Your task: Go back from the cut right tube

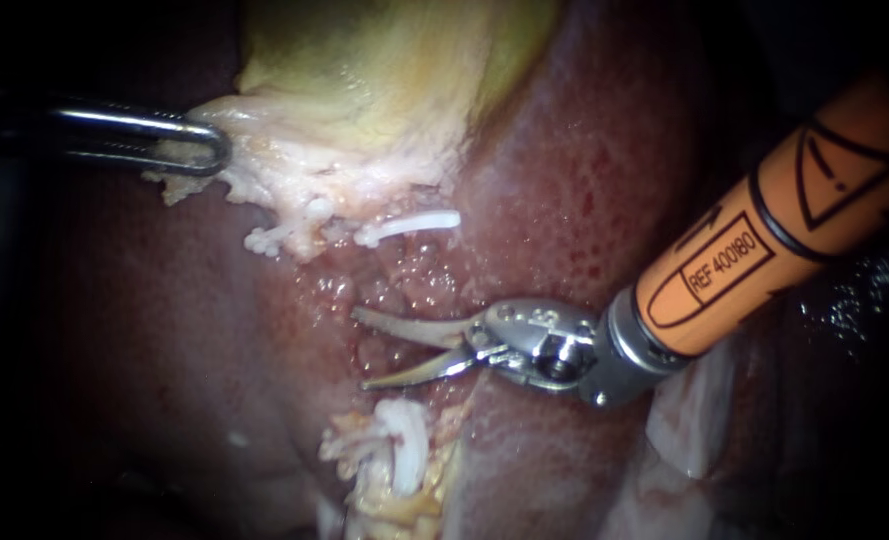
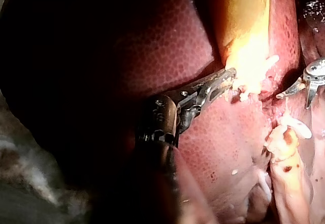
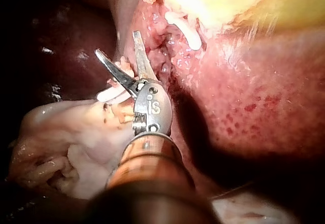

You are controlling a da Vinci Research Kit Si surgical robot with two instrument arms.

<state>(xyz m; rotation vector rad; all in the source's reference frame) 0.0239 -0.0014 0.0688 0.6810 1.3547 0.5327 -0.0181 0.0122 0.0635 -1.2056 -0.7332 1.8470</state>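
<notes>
Reaching in from the right side of the frame, the right instrument (image 1: 359,350) has an orange shaft and a small metal hand at its tip; the two curved jaws of that hand are spread wide apart, and nothing is between them; they lie over the wet red liver (image 1: 584,190) near the middle of the frame.

The cut right tube (image 1: 411,226) is a short white stub just above the open jaws, near them but not touching; a second white stub (image 1: 282,234) sits on a pale stump (image 1: 402,432) at the bottom middle, below the jaws.

The left instrument (image 1: 202,148) comes in from the upper left; its hand is pinching the pale tissue (image 1: 264,160) that hangs from the yellow gallbladder (image 1: 384,60) at the top.

From the left arm's camera, the left instrument (image 2: 227,80) bites the bright pale edge under the gallbladder (image 2: 244,16); the right instrument (image 2: 294,100) shows beside it, jaws apart.

From the right arm's camera, the right instrument (image 3: 117,42) has its jaws spread in a V; the cut right tube (image 3: 186,34) lies ahead of them, apart; the pale stump (image 3: 66,127) lies beside the shaft.
</notes>
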